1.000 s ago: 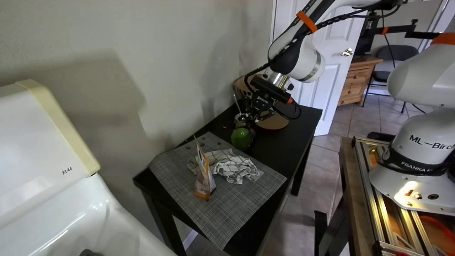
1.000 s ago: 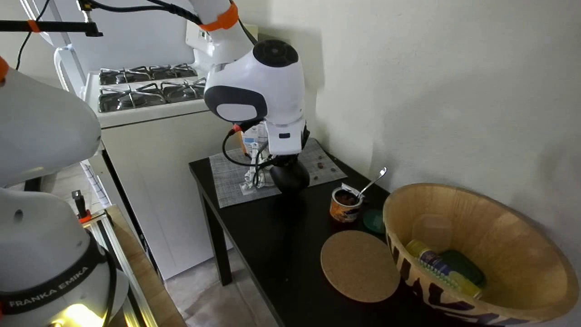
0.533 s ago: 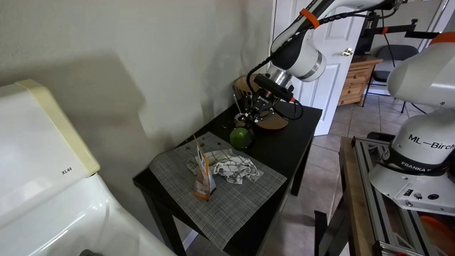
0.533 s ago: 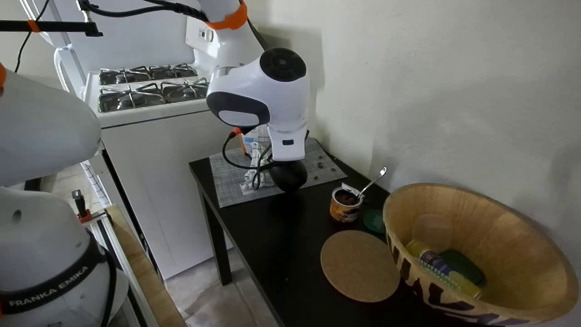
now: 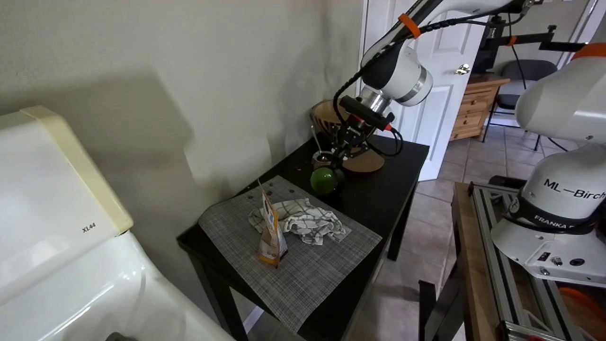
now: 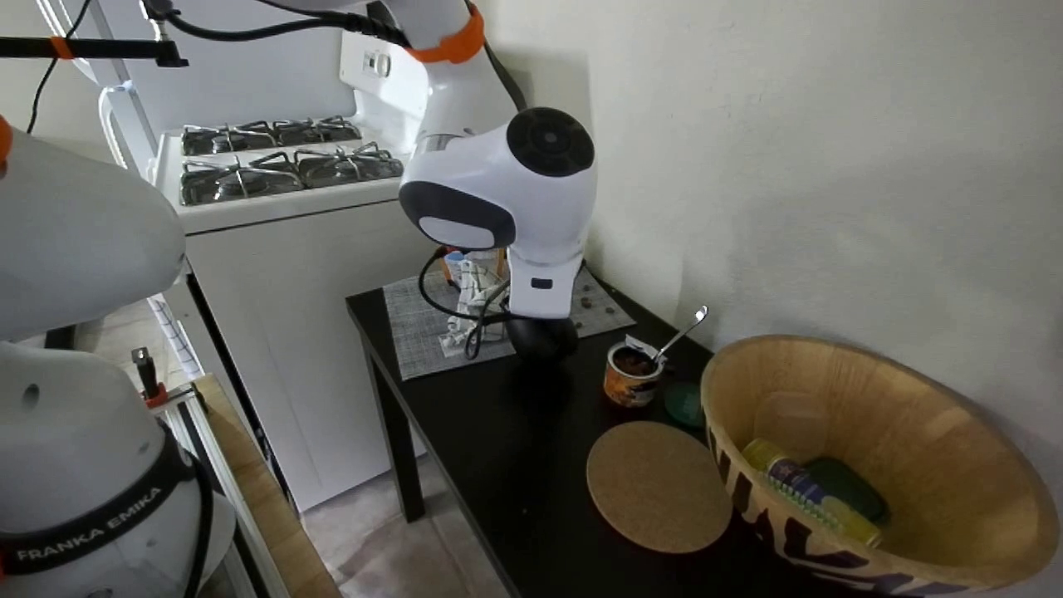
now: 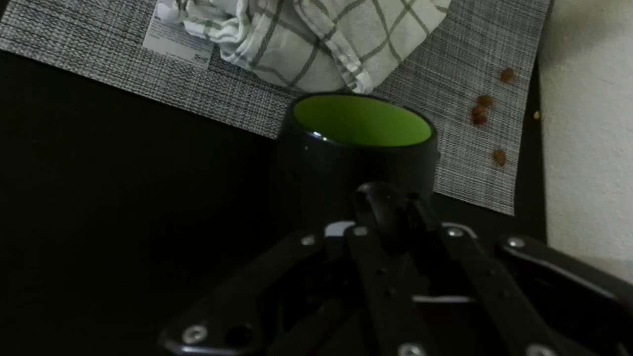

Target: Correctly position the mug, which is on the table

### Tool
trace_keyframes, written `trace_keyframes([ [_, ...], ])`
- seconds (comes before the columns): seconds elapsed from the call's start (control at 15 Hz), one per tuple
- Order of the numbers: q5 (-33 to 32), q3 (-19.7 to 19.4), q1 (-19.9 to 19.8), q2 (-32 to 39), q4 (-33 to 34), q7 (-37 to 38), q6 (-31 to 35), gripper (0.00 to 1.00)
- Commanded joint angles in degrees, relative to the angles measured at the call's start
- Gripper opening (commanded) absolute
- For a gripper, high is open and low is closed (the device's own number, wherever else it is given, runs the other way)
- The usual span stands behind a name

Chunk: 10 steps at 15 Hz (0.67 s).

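Looking at a dark mug (image 7: 356, 163), green inside, gripped in narrowed-down jaws and tipped over, on or a little above the bench (image 6: 507, 440) (can't really tell which), with the mouth toward the grey placemat (image 5: 307, 274), pretty near its edge. In an exterior view, left of and a bit farther than the can (image 6: 629, 386) with the spoon (image 6: 683, 334); nearer, a round tan board (image 6: 660, 490), then a big bowl (image 6: 930, 448) at right. On the placemat, a crumpled checked cloth (image 5: 312, 222) with an upright packet (image 5: 272, 232) just beside.
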Motion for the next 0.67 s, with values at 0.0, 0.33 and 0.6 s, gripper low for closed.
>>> trace_keyframes([
  [0.0,0.29,-1.75,-1.37,4.06,3.12,0.28,-6.59,0.06],
  [0.33,10.63,-7.25,2.12,2.65,7.66,-6.72,-17.87,0.06],
  [0.6,20.21,-16.17,9.03,0.08,11.60,-12.58,-28.89,0.06],
])
